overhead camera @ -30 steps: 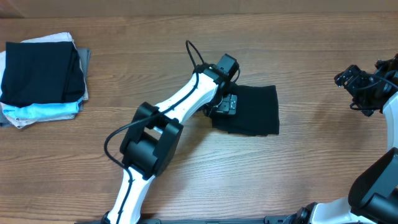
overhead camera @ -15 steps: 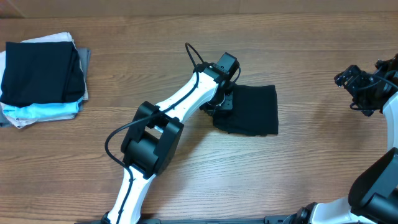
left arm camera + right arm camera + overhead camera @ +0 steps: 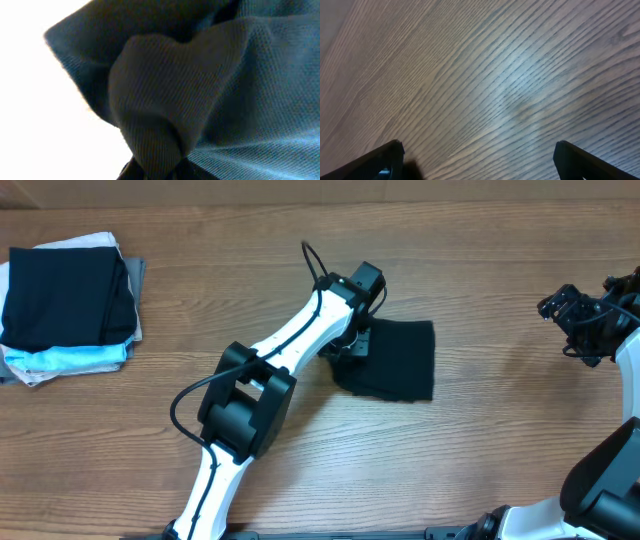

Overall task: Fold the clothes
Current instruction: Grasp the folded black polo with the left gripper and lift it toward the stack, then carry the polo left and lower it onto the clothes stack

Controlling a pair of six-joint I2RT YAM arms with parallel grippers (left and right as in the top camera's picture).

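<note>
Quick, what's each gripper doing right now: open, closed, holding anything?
Left gripper: closed, pinching the edge of the folded black T-shirt.
Right gripper: open, holding nothing.

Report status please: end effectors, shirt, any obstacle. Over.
Left end effector shut on edge of black shirt. Right end effector open, far right. Folded stack far left, not in the way.

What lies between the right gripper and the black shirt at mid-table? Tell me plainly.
Nothing but wood. In the overhead view, only bare wooden table separates the black shirt from the right gripper.
</note>
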